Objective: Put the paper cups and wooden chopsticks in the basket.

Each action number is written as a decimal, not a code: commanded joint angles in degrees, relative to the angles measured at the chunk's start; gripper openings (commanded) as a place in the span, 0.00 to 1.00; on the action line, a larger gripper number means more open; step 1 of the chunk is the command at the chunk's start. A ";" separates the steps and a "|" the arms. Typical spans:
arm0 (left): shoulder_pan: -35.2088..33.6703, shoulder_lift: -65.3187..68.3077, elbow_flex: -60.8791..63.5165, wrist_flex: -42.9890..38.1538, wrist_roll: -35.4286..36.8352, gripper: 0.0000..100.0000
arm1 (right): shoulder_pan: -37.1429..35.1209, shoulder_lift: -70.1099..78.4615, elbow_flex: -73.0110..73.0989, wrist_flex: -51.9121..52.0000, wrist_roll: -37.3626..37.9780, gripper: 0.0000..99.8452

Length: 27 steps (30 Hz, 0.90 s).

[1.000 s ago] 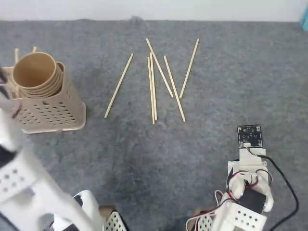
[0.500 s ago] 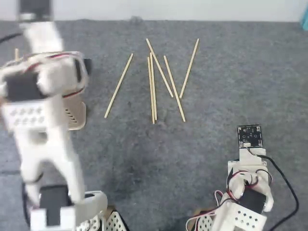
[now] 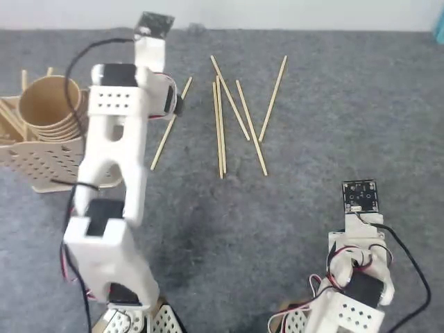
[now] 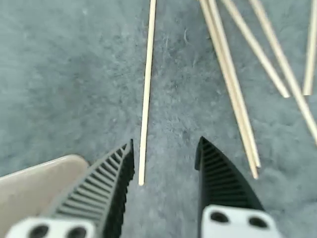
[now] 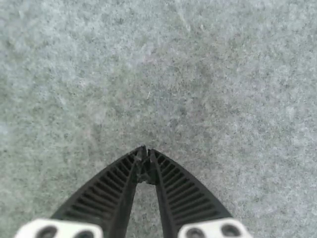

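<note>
Stacked cups (image 3: 50, 104) stand upright inside the beige perforated basket (image 3: 48, 163). Six chopsticks (image 3: 219, 128) lie loose on grey carpet (image 3: 333, 125).

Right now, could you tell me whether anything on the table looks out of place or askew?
Six wooden chopsticks lie scattered on the carpet rather than in the basket, some overlapping. The basket, holding the stacked paper cups, stands upright. The open left gripper hovers beside one stray chopstick.

The left arm (image 3: 116, 139) has swung in from the left edge of the worktop (image 3: 333, 125), passing over the basket (image 3: 41, 165). Its pincer (image 4: 166, 146) now hangs open above the lone chopstick (image 4: 146, 89).
</note>
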 commanded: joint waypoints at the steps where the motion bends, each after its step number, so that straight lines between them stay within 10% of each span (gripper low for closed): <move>1: 0.26 3.43 -0.66 -5.01 -0.53 0.20 | 0.31 -0.92 -0.44 0.13 0.88 0.01; 15: 0.00 23.82 -1.71 -25.67 -0.09 0.05 | 0.31 -0.92 -0.44 0.13 0.88 0.01; 27: -0.44 23.82 -7.43 -14.07 -0.18 0.01 | 0.31 -0.92 -0.44 0.04 0.88 0.01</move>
